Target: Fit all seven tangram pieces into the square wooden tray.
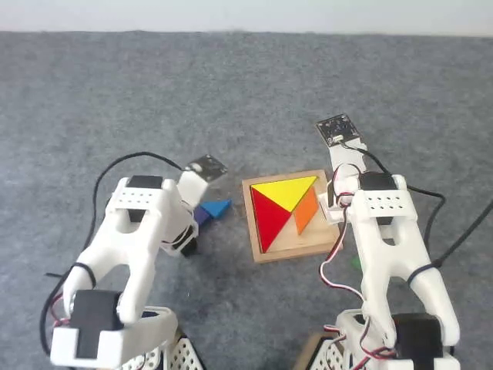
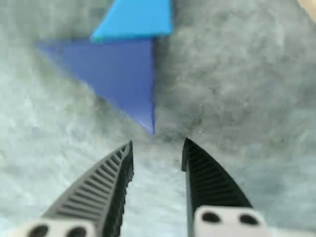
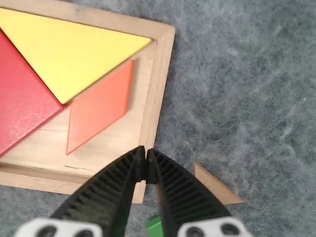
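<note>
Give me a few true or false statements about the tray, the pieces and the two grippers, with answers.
The tray holds three pieces. True.
The yellow triangle lies outside the tray. False: it lies in the tray.
The left gripper is open. True.
The right gripper holds the orange piece. False: it is shut and empty; the orange piece lies in the tray.
The blue triangle is outside the tray. True.

Left arm [image 1: 131,239]: white plastic shell, black motor blocks at joints.
Right arm [image 1: 389,239]: same white shell, small dark screw holes.
Cables [image 1: 115,166]: black loops; red and white wires [image 1: 335,266] by the right arm.
Left hand [image 2: 158,143], right hand [image 3: 146,152]: black ridged fingers [image 2: 106,182], white bases.
</note>
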Tool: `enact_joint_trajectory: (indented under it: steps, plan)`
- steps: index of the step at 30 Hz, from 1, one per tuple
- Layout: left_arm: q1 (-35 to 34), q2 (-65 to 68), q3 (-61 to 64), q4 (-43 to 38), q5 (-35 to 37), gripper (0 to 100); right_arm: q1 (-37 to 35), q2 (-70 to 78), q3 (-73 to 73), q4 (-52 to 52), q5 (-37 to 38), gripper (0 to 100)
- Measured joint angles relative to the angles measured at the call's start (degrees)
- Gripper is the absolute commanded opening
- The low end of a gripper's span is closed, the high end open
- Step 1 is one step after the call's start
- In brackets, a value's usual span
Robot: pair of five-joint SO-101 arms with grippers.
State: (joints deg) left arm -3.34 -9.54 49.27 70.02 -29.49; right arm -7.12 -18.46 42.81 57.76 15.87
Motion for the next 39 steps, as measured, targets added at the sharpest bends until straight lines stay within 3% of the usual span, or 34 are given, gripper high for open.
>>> enact_joint_trajectory:
  steps: [5, 10, 13, 16, 22, 24, 28, 35, 39]
  plan:
    - [0.0, -0.7, -0.1, 1.2, 10.5, 16, 0.0, 0.0, 0.0, 0.0, 0.0, 0.8]
    - [0.0, -7.1, -0.1, 2.4, 11.6, 19, 0.0, 0.0, 0.0, 0.0, 0.0, 0.8]
    - [0.0, -16.1, -0.1, 1.6, 1.3, 23, 0.0, 0.0, 0.0, 0.0, 0.0, 0.8]
    - [0.0, -24.5, 1.6, -1.5, -16.1, 23, 0.0, 0.0, 0.0, 0.0, 0.0, 0.8]
    - [-0.1, -27.9, 15.2, -20.2, -55.5, 23, 0.0, 0.0, 0.0, 0.0, 0.0, 0.8]
    - [0.1, -26.2, 15.7, -24.8, -63.9, 23, 0.0, 0.0, 0.0, 0.0, 0.0, 0.8]
    - [-0.4, -17.7, 9.8, -26.0, -65.3, 23, 0.0, 0.0, 0.0, 0.0, 0.0, 0.8]
    - [-0.8, 7.0, -10.1, -16.0, -63.6, 23, 0.0, 0.0, 0.0, 0.0, 0.0, 0.8]
    - [-0.8, 11.9, -14.6, -13.9, -61.0, 24, 0.0, 0.0, 0.0, 0.0, 0.0, 0.8]
